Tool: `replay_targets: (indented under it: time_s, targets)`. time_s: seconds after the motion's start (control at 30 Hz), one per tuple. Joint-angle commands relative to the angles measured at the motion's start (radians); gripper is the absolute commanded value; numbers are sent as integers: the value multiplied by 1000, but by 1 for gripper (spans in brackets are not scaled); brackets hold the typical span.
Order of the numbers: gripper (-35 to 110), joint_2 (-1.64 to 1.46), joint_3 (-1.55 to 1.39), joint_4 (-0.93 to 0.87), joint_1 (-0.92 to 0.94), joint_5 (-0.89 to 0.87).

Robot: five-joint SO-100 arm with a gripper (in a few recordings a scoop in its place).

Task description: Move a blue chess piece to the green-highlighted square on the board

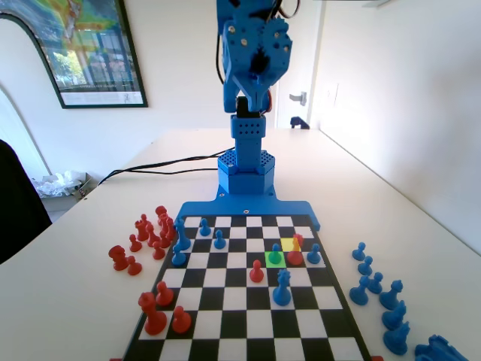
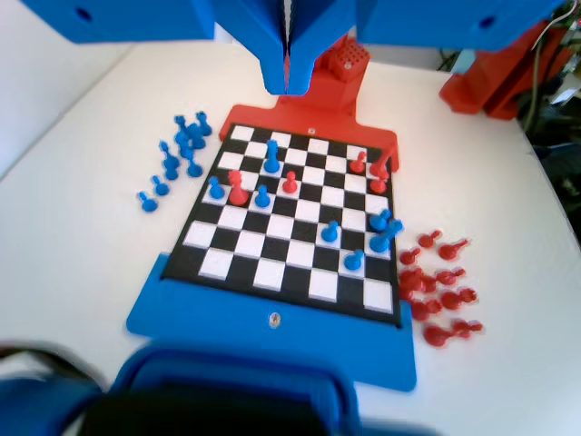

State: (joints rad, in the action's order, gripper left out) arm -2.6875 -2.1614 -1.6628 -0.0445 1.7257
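A small blue pawn (image 1: 275,254) stands on the green-highlighted square (image 1: 267,262) of the board (image 1: 248,316), right of centre in the fixed view. In the wrist view the same pawn (image 2: 262,195) stands just right of a red piece (image 2: 237,188). A red piece (image 1: 295,252) sits in front of the yellow square (image 1: 288,242), beside the green one. My gripper (image 2: 287,87) hangs high above the board's far end in the wrist view, jaws pressed together with nothing between them. The blue arm (image 1: 252,53) is raised over its base.
Several blue pieces (image 1: 376,289) lie off the board's right side in the fixed view, and several red ones (image 1: 146,233) off its left. A tall blue crowned piece (image 1: 282,288) and a red pawn (image 1: 256,271) stand near the green square. A black cable (image 1: 150,165) runs behind.
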Motion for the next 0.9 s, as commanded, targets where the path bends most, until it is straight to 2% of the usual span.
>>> replay_targets:
  time_s: [0.0,0.87]
  targets:
    - [1,-71,29,0,-18,5]
    - [3,-367,-20,89,64,-3]
